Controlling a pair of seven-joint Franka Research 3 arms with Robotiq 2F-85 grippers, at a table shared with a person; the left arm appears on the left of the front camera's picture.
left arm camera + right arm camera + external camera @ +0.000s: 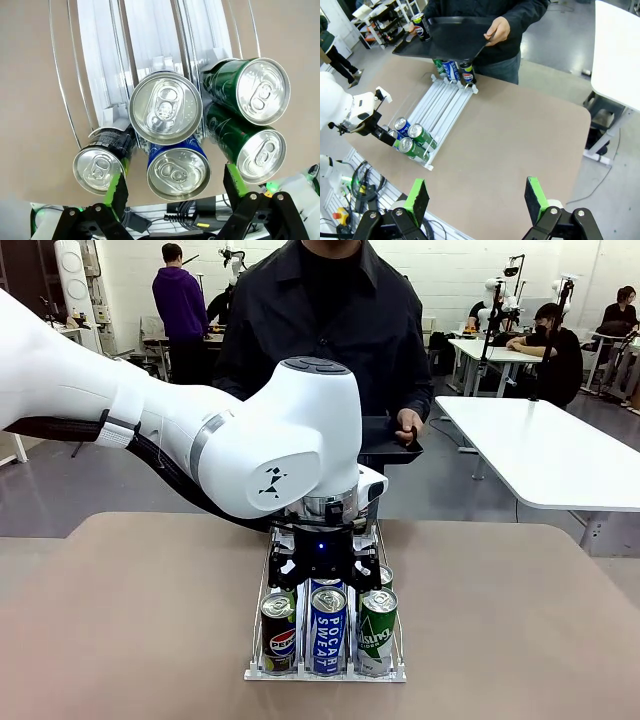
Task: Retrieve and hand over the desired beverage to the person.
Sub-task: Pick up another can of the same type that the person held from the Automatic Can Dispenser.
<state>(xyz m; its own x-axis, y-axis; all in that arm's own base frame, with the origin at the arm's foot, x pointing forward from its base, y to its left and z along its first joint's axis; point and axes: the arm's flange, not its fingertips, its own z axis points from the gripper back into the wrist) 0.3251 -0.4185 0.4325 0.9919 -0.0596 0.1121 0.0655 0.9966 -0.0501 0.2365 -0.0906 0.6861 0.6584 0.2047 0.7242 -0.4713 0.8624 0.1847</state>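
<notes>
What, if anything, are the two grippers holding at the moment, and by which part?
Nothing: the left gripper hangs open above the cans in the rack, gripping none, and the right gripper is open high above the table.

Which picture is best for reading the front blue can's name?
The front view: the Pocari Sweat can faces the camera, label readable. The left wrist view shows mostly its silver top; in the right wrist view it's too tiny to tell.

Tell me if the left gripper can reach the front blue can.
Probably yes: the left gripper is open above the front blue can, its top clear, though the Pepsi can and green can crowd it.
</notes>
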